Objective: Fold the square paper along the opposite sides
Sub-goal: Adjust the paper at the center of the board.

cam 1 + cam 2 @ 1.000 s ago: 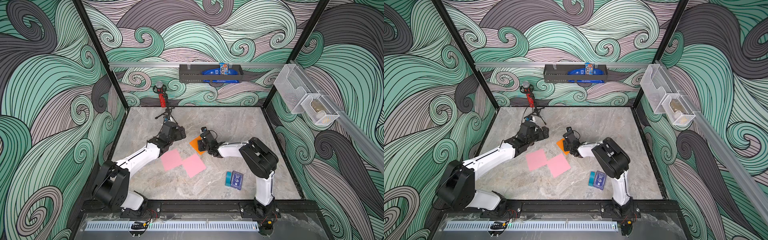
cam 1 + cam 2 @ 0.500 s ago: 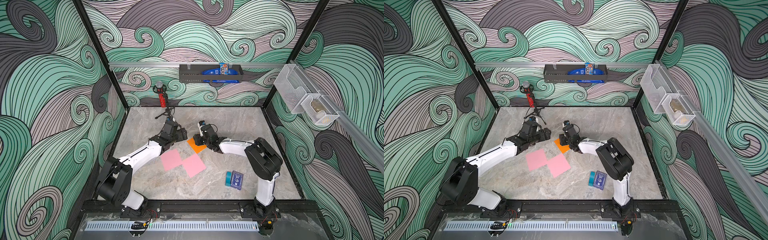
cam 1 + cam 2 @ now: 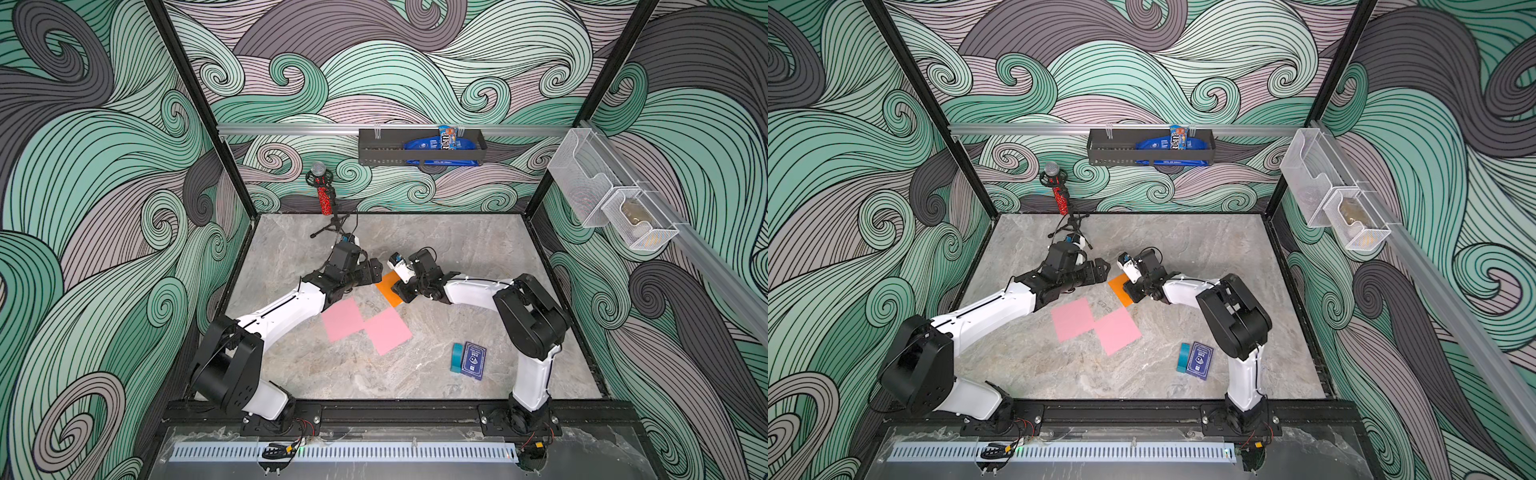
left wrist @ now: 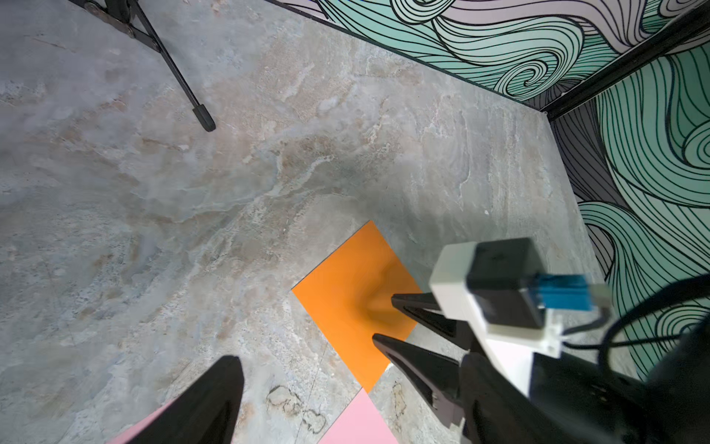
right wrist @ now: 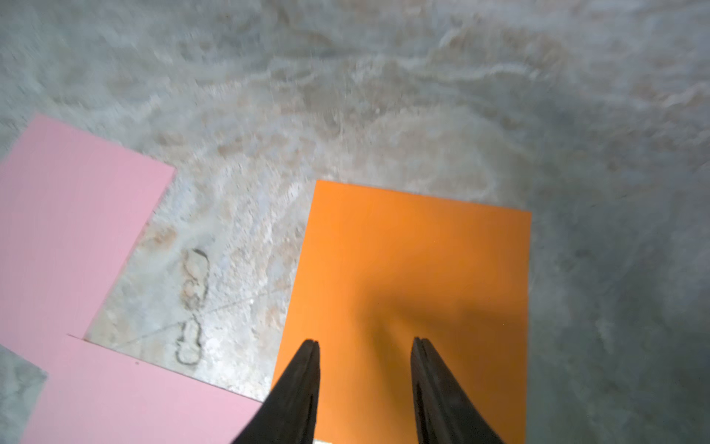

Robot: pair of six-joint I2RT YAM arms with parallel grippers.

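Orange paper (image 3: 386, 291) flat, diagonal, one corner rearward

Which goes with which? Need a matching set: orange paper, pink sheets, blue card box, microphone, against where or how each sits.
Things:
1. orange paper
2. pink sheets
3. blue card box
4. microphone

Descriptions:
A. standing at the back
B. two, meeting at a corner
C. nearest the front edge
D. flat beneath the right tool, tips apart

Pairs: 1-D, 2-B, 3-C, 4-A
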